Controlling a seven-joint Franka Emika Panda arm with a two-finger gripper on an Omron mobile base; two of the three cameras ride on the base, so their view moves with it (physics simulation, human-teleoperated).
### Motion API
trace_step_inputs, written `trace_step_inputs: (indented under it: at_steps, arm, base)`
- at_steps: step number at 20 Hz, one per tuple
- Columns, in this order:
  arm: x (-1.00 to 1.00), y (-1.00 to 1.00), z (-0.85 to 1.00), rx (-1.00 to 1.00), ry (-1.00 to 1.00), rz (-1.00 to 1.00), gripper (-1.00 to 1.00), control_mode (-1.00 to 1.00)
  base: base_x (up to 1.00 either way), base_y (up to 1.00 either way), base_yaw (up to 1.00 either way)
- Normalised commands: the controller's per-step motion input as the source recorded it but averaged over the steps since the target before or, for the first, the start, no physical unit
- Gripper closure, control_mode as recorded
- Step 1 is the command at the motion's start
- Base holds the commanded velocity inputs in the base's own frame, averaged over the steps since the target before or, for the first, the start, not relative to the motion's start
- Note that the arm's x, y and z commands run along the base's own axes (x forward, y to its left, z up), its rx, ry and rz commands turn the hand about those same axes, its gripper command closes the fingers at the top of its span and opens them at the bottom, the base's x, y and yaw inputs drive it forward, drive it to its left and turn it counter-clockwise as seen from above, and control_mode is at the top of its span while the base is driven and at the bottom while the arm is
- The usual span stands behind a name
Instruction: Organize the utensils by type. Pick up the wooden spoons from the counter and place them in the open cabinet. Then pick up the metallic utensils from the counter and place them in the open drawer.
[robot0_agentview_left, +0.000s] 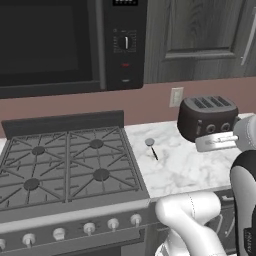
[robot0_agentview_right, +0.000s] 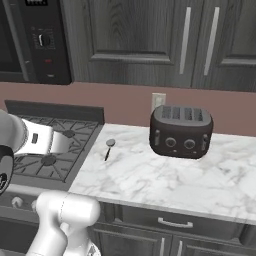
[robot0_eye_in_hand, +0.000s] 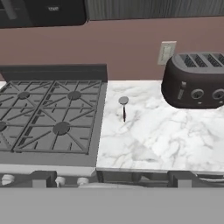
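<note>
A round-headed utensil (robot0_agentview_left: 151, 148) lies on the counter (robot0_agentview_left: 190, 170) near the stove (robot0_agentview_left: 65, 160) edge — bare marble between it and the toaster (robot0_agentview_left: 207, 117). The gripper (robot0_eye_in_hand: 111, 177) hangs released, back over the counter's front edge.

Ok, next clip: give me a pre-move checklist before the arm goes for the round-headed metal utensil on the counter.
1. Target located: round-headed metal utensil lies on the counter between stove and toaster: ok.
2. Space around it free: nothing touches it: ok.
3. Claw open and empty: ok.
4. Claw lined up over the utensil: it is back near the counter's front edge: not ok.
5. Wooden spoon found: cannot tell.
6. Open drawer ready: the drawer under the counter looks closed: cannot tell.
</note>
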Motion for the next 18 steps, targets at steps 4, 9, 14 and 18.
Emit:
trace_step_inputs:
  at_steps: [4, 9, 14, 18]
  arm:
    - [0.0, 0.0, 0.0, 0.0, 0.0, 0.0, -1.0, 1.0]
    - [0.0, 0.0, 0.0, 0.0, 0.0, 0.0, -1.0, 1.0]
    - [0.0, 0.0, 0.0, 0.0, 0.0, 0.0, -1.0, 1.0]
    - [0.0, 0.0, 0.0, 0.0, 0.0, 0.0, -1.0, 1.0]
  base:
    - [0.49, -0.01, 0.0]
    - [0.13, 0.0, 0.0]
    - [0.0, -0.01, 0.0]
    - [0.0, 0.0, 0.0]
